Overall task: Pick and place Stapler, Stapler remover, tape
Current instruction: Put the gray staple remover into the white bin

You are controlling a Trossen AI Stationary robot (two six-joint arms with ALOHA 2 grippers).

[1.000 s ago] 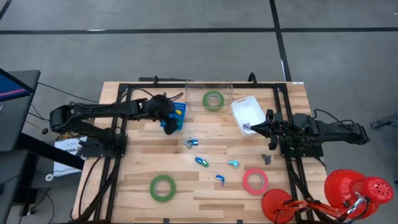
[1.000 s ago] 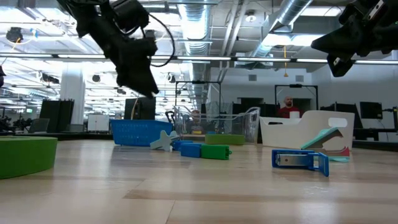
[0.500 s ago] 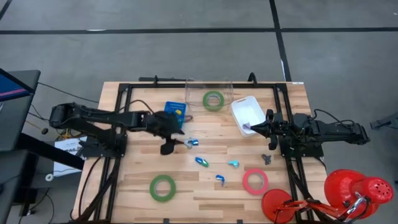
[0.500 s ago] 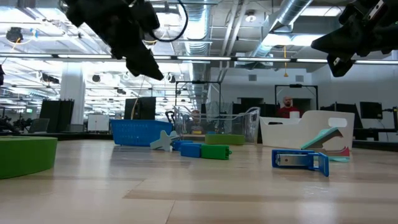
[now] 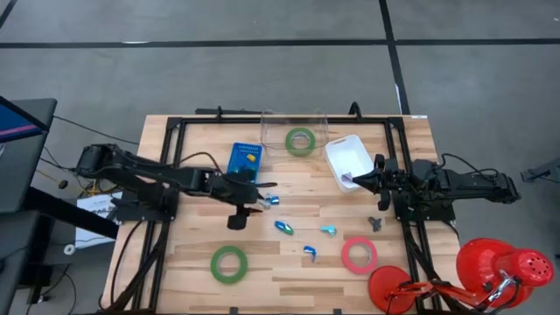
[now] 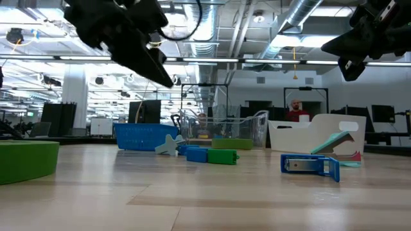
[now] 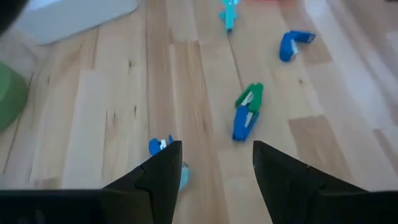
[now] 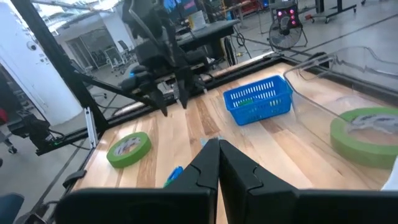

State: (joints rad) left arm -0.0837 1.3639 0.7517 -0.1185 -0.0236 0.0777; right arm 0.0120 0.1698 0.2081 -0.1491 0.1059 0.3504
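Left gripper (image 5: 259, 199) has swung from the blue basket (image 5: 244, 158) toward desk centre, fingers apart and empty, above a small blue item (image 7: 163, 147). Next pick looks imminent; the right gripper (image 5: 360, 179), fingers closed and empty, waits by the white bin (image 5: 353, 145).

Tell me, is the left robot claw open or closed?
Open. The left gripper shows a clear gap between its two dark fingers, with bare table showing through.

Blue basket (image 5: 244, 158) beside clear bin (image 5: 273, 131); white tray (image 5: 348, 160) — red lamp (image 5: 501, 264) off table corner.
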